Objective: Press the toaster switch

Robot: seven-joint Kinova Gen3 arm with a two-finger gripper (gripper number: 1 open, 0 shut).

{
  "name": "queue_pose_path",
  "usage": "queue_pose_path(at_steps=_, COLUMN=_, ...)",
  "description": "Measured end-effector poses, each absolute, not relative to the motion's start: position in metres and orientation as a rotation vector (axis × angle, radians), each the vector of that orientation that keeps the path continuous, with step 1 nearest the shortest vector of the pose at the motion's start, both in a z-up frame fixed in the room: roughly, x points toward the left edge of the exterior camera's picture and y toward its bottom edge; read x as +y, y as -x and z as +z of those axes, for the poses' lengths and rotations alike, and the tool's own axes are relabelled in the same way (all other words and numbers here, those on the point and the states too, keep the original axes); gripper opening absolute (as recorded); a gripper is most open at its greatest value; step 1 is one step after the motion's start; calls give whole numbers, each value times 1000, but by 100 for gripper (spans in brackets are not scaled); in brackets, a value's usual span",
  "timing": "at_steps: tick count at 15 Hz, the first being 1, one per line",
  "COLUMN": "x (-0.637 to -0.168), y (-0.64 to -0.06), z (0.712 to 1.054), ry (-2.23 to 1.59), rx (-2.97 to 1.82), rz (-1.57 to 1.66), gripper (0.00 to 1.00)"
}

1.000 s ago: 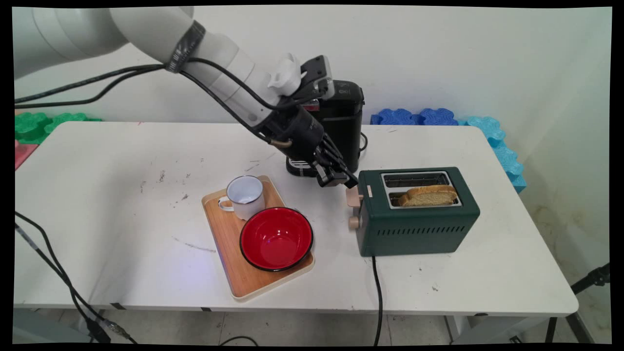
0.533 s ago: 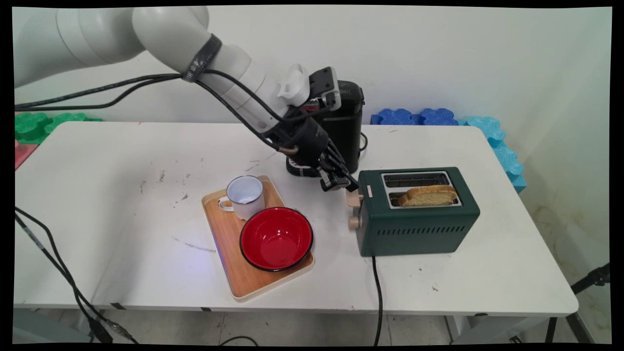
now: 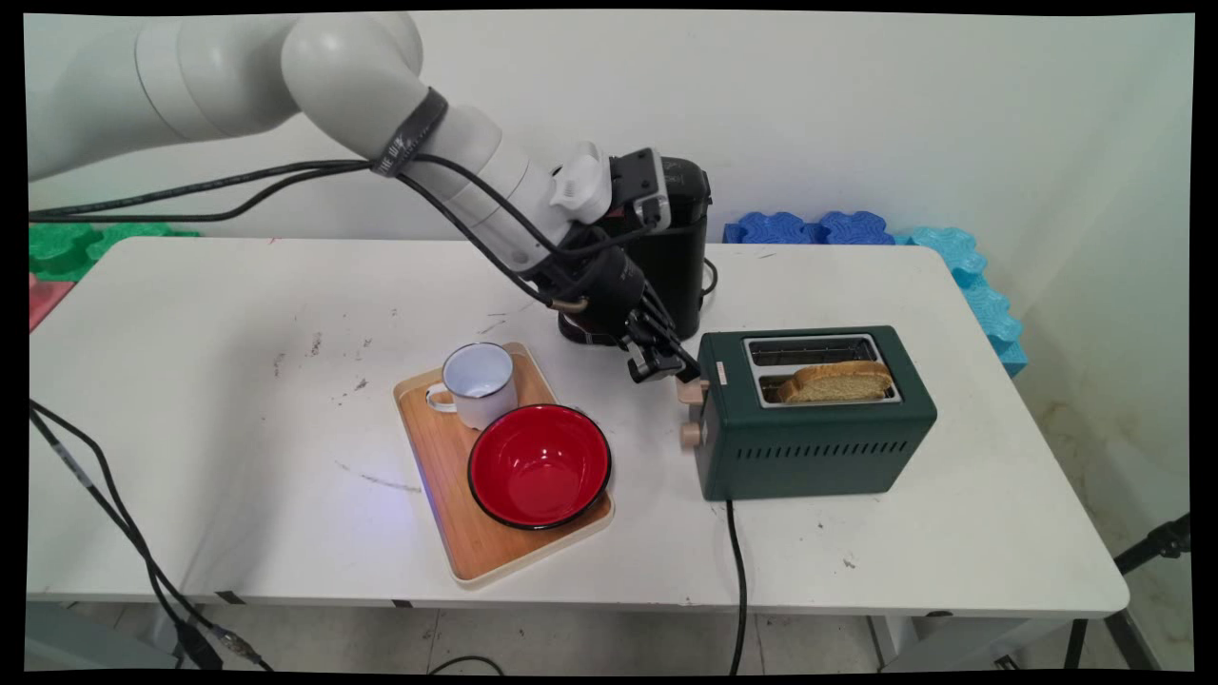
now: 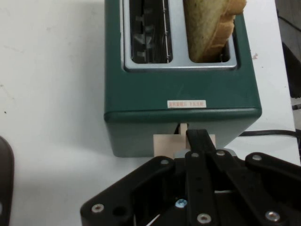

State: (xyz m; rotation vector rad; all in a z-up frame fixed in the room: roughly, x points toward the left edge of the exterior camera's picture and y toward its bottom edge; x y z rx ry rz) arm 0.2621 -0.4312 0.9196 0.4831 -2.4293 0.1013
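Observation:
A dark green toaster [image 3: 809, 447] stands right of the table's middle, with a slice of bread [image 3: 837, 382] sticking up from its near slot. The far slot is empty. My gripper [image 3: 677, 371] is shut, its tips pressed together on top of the beige lever [image 3: 692, 390] at the toaster's left end, above a beige knob [image 3: 690, 435]. In the hand view the gripper [image 4: 200, 135] rests on the lever [image 4: 164, 143] just below the toaster [image 4: 178, 84]. The bread [image 4: 211, 28] stands in the right slot.
A wooden tray [image 3: 438, 457] left of the toaster carries a white mug [image 3: 479, 383] and a red bowl [image 3: 539, 466]. A black coffee machine [image 3: 676, 247] stands behind the gripper. The toaster's cord [image 3: 737, 590] runs off the front edge. Blue foam mats [image 3: 856, 228] lie at the back right.
The arm lowered, bringing the shut gripper down onto the toaster's lever. The lever sits slightly lower; the bread has not visibly sunk.

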Motion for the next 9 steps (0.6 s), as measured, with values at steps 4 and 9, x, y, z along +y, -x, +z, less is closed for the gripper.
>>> queue_pose_path(at_steps=4, x=-432, y=-262, z=911, ry=-482, rx=-2431, rz=102, gripper=0)
queue_pose_path(at_steps=9, x=-432, y=-262, z=903, ry=-492, rx=-2425, rz=101, gripper=0)
